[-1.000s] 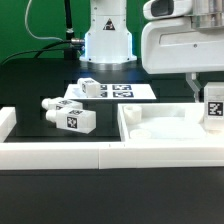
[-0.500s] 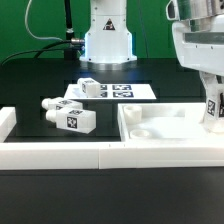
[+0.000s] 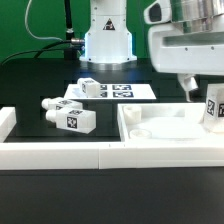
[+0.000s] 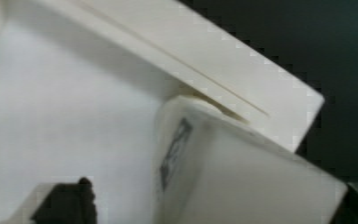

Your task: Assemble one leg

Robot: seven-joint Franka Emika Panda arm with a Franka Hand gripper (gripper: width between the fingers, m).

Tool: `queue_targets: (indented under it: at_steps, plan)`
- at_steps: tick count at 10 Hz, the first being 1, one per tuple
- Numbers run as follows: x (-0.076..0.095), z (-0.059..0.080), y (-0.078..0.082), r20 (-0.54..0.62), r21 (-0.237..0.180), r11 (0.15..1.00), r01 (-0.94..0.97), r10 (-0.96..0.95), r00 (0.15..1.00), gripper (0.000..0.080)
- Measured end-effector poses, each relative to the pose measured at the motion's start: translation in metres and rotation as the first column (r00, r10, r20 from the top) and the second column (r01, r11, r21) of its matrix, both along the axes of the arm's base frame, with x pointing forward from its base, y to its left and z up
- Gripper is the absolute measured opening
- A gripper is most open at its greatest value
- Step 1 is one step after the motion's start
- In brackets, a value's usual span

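Note:
A leg (image 3: 213,106), a short white post with a black-and-white tag, stands upright in the near right corner of the white panel (image 3: 160,128). My gripper (image 3: 205,90) hangs over it with its jaws on either side of the post. One dark finger (image 3: 190,89) shows just off the leg's side with a small gap. In the wrist view the leg (image 4: 247,170) fills the space between the jaws of my gripper (image 4: 211,205). One dark fingertip (image 4: 60,200) stands clear of it over the panel's floor (image 4: 69,110). The gripper looks open.
Three more legs lie on the exterior view's left: two (image 3: 68,115) on the black table, one (image 3: 90,88) on the marker board (image 3: 125,92). The robot base (image 3: 107,40) stands at the back. A low white rail (image 3: 60,155) runs along the front.
The gripper hand has turned in place over the leg. The leg stays standing in the panel corner.

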State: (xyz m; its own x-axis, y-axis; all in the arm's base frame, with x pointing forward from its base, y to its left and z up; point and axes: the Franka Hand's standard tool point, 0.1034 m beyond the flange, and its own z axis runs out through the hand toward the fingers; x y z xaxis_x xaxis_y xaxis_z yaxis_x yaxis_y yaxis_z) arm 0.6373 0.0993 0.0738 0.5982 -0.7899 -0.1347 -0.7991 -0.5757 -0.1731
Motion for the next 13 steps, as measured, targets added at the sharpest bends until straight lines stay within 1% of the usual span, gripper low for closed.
queue_targets:
  at_steps: [1, 3, 4, 5, 6, 7, 8, 9, 11, 12, 13]
  plan:
    - [0.0013, 0.0018, 0.0006, 0.006, 0.0, 0.999, -0.039, 0.039, 0.999, 0.0632]
    - [0.0012, 0.0009, -0.0001, 0.038, -0.015, 0.983, -0.185, 0.186, 0.982, 0.0645]
    - [-0.0002, 0.0016, 0.001, 0.042, -0.047, 0.944, -0.325, 0.327, 0.944, 0.0648]
    - [-0.0002, 0.0059, 0.0055, 0.026, -0.102, 0.842, -0.53, 0.535, 0.844, 0.0648]
    - [0.0001, 0.008, 0.0076, 0.022, -0.118, 0.698, -0.706, 0.713, 0.701, 0.0648]
    - [-0.001, 0.0051, 0.0082, 0.018, -0.108, 0.662, -0.742, 0.747, 0.664, 0.0648]
    - [-0.0005, 0.005, 0.0078, 0.016, -0.109, 0.681, -0.724, 0.729, 0.684, 0.0618]
    - [-0.0007, 0.0048, 0.0078, 0.015, -0.108, 0.69, -0.716, 0.721, 0.692, 0.0618]
    - [-0.0009, 0.0046, 0.0083, -0.001, -0.096, 0.787, -0.609, 0.612, 0.791, 0.0301]
    - [-0.0009, 0.0046, 0.0087, -0.008, -0.092, 0.824, -0.559, 0.561, 0.828, 0.0285]
    - [-0.001, 0.0046, 0.0092, -0.018, -0.088, 0.865, -0.494, 0.495, 0.869, 0.0285]
